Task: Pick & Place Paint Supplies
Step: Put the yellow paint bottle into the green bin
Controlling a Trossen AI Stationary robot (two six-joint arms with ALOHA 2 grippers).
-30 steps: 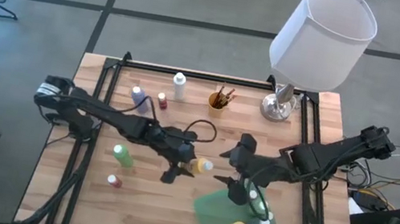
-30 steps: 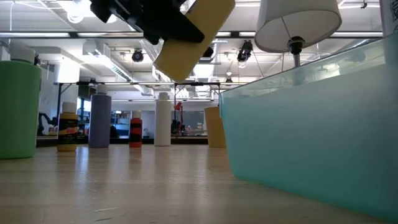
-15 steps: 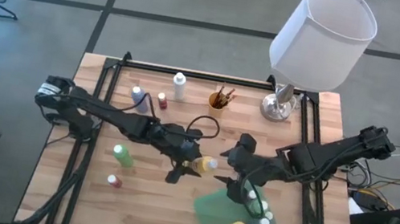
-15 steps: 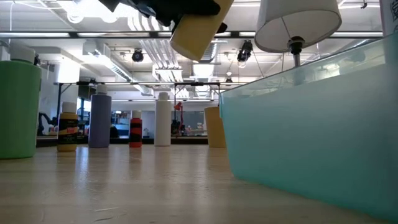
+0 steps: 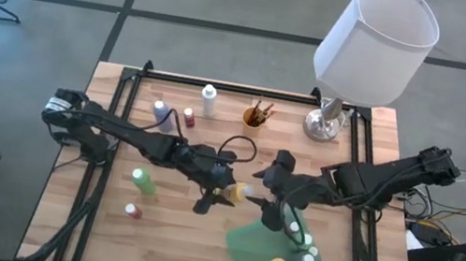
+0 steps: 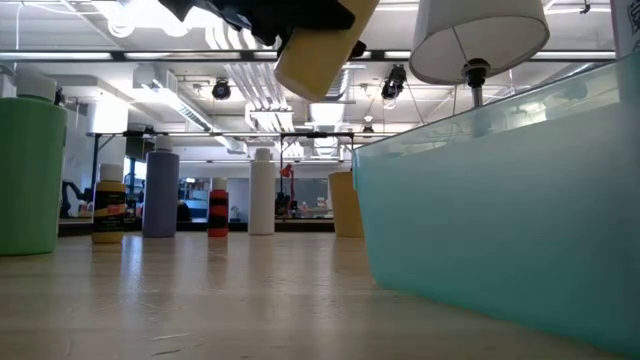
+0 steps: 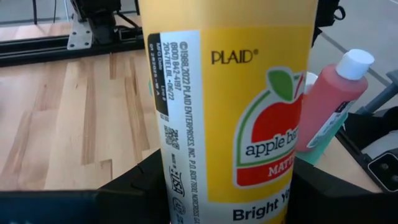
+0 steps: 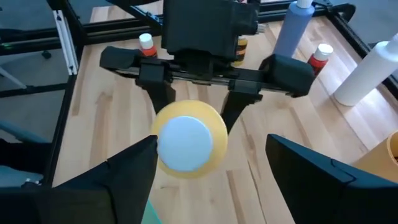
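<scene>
The left gripper (image 5: pixel 225 192) holds a yellow paint bottle (image 7: pixel 227 106) above the middle of the wooden tabletop (image 5: pixel 170 224), its fingers clamped on either side of the bottle. The label reads "PLAID" at the top, then "apple ba…" under a red apple picture, "MATT…" on a red band and "Bright Y…" below; a barcode strip runs down the side with "©1988, 2022 PLAID ENTERPRISES, INC." and "(800) 842-4197". The bottle's white cap (image 8: pixel 183 142) points toward the right gripper (image 5: pixel 270 203), which sits just beside it with its fingers spread wide and empty, one on each side of the cap.

A green tray (image 5: pixel 245 243) near the front of the tabletop holds several bottles, among them a red one with a white cap (image 7: pixel 326 102). On the tabletop stand a green bottle (image 5: pixel 143 181), a small red bottle (image 5: pixel 133 212), a blue-purple bottle (image 5: pixel 162 114), another small red bottle (image 5: pixel 188 118), a white bottle (image 5: pixel 209 101) and a cup of brushes (image 5: pixel 256 115). A lamp (image 5: pixel 372 49) stands at the back right corner.
</scene>
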